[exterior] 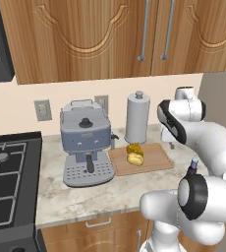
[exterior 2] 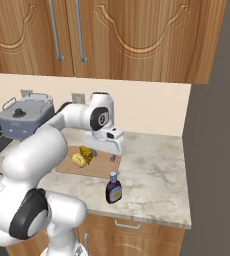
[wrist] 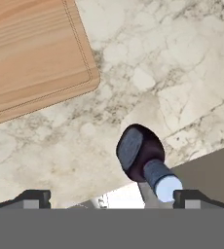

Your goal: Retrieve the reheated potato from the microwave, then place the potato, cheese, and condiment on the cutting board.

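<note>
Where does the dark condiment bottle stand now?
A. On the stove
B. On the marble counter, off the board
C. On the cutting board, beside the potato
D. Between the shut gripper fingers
B: the condiment bottle stands on the counter, apart from the cutting board.

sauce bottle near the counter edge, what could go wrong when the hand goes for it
1. The sauce bottle stands upright close to the front edge of the counter; a nudge from the open hand could tip it or push it off.
2. Its cap is narrow, so fingers closing there might slip; the wider body looks safer.
3. The potato and cheese already sit on the cutting board; a careless set-down could knock them.
</note>
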